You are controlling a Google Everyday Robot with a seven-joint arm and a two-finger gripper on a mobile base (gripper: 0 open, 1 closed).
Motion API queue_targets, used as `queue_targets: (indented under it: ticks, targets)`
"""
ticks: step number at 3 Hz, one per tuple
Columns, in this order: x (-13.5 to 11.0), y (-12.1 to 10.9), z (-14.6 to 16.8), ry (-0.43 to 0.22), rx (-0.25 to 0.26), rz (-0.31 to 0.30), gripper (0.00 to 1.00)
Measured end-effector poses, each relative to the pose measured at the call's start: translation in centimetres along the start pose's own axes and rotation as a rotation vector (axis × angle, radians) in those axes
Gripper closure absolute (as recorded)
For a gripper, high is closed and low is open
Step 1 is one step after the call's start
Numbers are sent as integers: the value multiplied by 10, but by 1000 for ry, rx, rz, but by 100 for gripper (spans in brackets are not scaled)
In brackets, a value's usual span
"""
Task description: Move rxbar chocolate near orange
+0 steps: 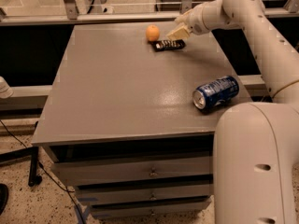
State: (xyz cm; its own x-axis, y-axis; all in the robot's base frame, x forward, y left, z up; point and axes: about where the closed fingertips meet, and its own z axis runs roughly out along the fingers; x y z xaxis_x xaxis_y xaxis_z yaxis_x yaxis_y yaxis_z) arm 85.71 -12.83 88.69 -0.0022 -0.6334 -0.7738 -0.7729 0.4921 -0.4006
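Note:
The rxbar chocolate point(169, 45), a flat black wrapper with whitish lettering, lies flat on the grey table point(121, 92) near its far edge. The orange point(152, 32) sits just to the bar's upper left, with no visible gap. My gripper point(176, 29) hovers just above the bar's right end. Its fingers point(179, 32) are spread and hold nothing.
A blue soda can point(216, 92) lies on its side near the table's right edge. The white arm point(261, 36) reaches in from the right over that edge. A railing and glass panel run behind the table. Drawers sit under the tabletop.

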Motion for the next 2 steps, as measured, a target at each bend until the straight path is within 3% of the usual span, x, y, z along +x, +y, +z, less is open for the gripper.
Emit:
queue_targets:
  ticks: [1,2]
  targets:
    - [-8,7,-7,-54,-18,21,0]
    - [-16,11,-28,-115,-31,44,0]
